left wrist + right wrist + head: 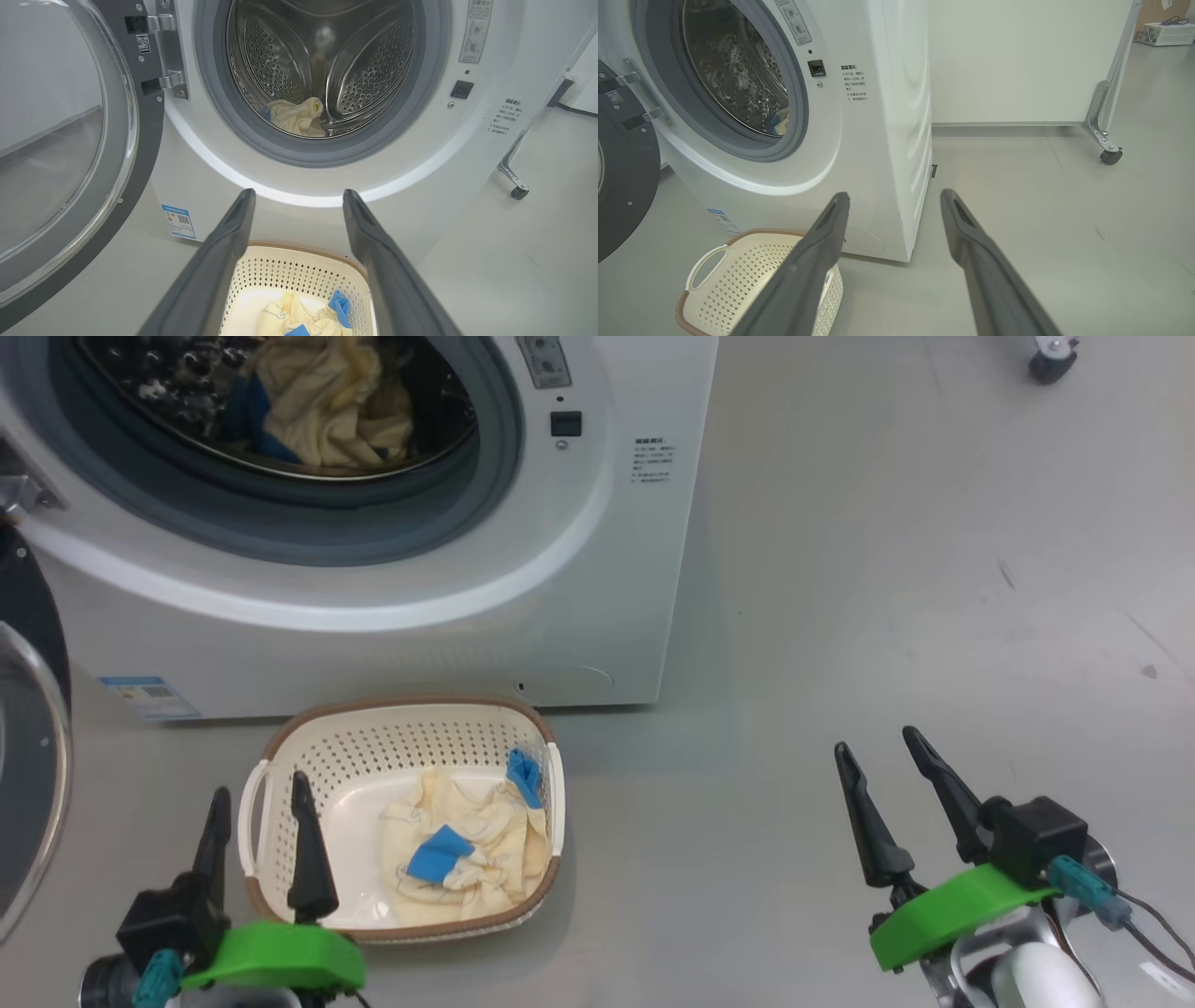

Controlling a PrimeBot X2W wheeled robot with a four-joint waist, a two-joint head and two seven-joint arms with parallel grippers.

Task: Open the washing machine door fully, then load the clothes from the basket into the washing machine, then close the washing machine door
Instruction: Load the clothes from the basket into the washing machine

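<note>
The white washing machine (392, 644) stands with its door (65, 154) swung wide to the left. A pale-yellow garment (327, 401) with blue patches lies in the drum. On the floor in front sits the cream basket (280, 775), holding more yellow clothes (467, 849). My left gripper (261, 798) is open over the basket's left end, its fingers empty. My right gripper (878, 742) is open above bare floor well right of the basket, holding nothing. In the left wrist view the basket (289, 270) lies below the open fingertips (243, 205).
A white panel on a castor leg (1106, 140) stands right of the washer (887, 140). The open door edge (28, 709) reaches out at the far left, close to my left arm. Grey floor (887, 569) stretches to the right.
</note>
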